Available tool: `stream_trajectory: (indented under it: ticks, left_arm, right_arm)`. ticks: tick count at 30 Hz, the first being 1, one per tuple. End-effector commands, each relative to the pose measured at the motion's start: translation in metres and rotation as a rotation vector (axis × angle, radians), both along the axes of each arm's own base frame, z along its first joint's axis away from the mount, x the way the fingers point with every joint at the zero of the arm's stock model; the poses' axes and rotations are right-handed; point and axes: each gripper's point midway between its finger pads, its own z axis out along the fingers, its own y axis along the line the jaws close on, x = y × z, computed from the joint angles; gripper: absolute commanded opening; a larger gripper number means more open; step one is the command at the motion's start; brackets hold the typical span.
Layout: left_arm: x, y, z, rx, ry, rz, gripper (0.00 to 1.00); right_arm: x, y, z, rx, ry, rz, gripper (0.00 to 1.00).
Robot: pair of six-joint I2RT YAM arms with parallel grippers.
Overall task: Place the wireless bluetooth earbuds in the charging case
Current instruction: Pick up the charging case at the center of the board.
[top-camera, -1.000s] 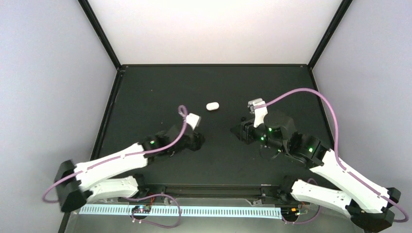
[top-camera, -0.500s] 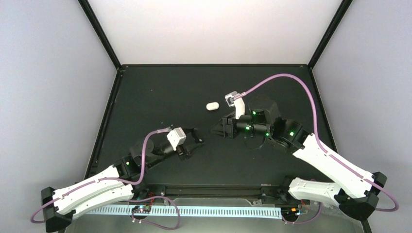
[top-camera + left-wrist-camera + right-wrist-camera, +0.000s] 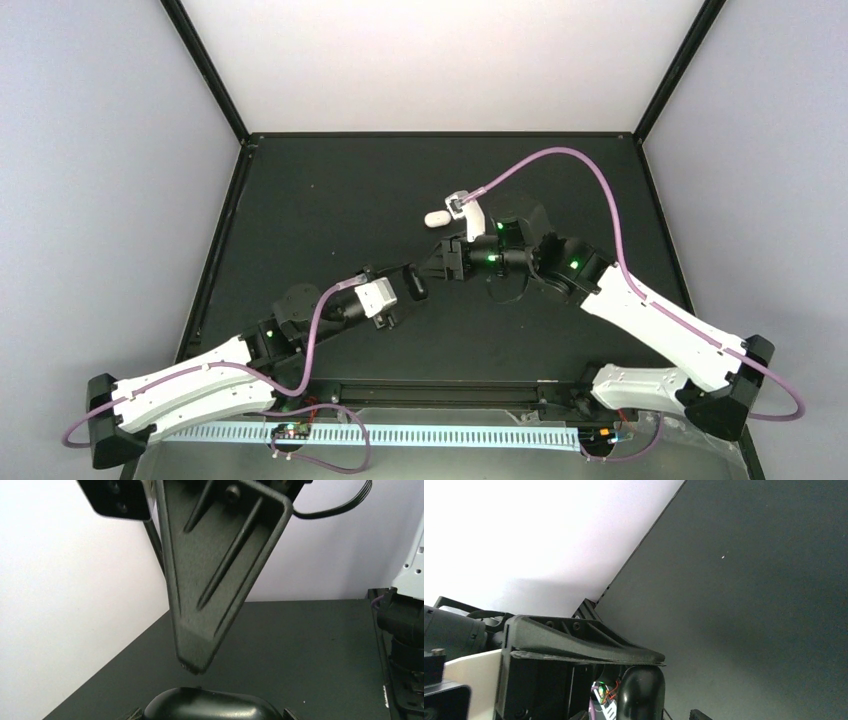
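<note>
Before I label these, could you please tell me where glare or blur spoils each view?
Top view: the back wall is nearly blown out, the dark mat shows little detail. Left wrist: the finger is fairly sharp against pale walls. Right wrist: the white wall is glare, with highlights on a glossy black object.

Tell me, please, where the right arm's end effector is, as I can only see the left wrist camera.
Observer: The right end effector sits almost tip to tip with the left end effector, over the middle of the table.
Operator: Thank you; does anything lie loose there?
Observer: Yes, a small white oval object lies just beyond them, ungripped.
Operator: And what does the right wrist camera show?
Observer: A glossy black rounded object right under its own finger.
</note>
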Motion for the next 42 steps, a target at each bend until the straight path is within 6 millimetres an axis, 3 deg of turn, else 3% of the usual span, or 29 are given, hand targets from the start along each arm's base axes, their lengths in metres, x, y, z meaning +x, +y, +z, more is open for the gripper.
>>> stream_trajectory:
  ticks: [1, 7, 17, 26, 31, 38, 40, 42]
  left_arm:
    - [0.000, 0.004, 0.033, -0.048, -0.077, 0.020, 0.02]
    - [0.002, 0.005, 0.035, -0.056, -0.080, 0.036, 0.01]
    - [0.006, 0.003, 0.040, -0.068, -0.077, 0.050, 0.02]
    - [0.009, 0.004, 0.040, -0.067, -0.067, 0.067, 0.05]
    - [0.011, 0.003, 0.037, -0.061, -0.055, 0.074, 0.23]
    - [0.008, 0.002, 0.036, -0.068, -0.039, 0.056, 0.75]
    - [0.007, 0.003, 0.036, -0.072, -0.031, 0.053, 0.97]
    - [0.003, 0.004, 0.036, -0.074, -0.029, 0.033, 0.99]
  right_arm:
    - [-0.001, 0.006, 0.012, 0.012, 0.001, 0.020, 0.51]
    - [0.001, 0.008, -0.006, -0.053, 0.026, 0.022, 0.49]
    - [-0.003, 0.025, -0.014, -0.077, 0.055, 0.067, 0.48]
    - [0.001, 0.025, -0.016, -0.083, 0.047, 0.044, 0.27]
    - [0.000, 0.024, -0.007, -0.059, 0.025, 0.051, 0.11]
    - [-0.005, 0.017, 0.012, -0.019, -0.032, 0.061, 0.01]
    - [-0.008, 0.013, 0.017, -0.013, -0.053, 0.066, 0.01]
    - [-0.011, 0.008, 0.023, -0.018, -0.090, 0.077, 0.01]
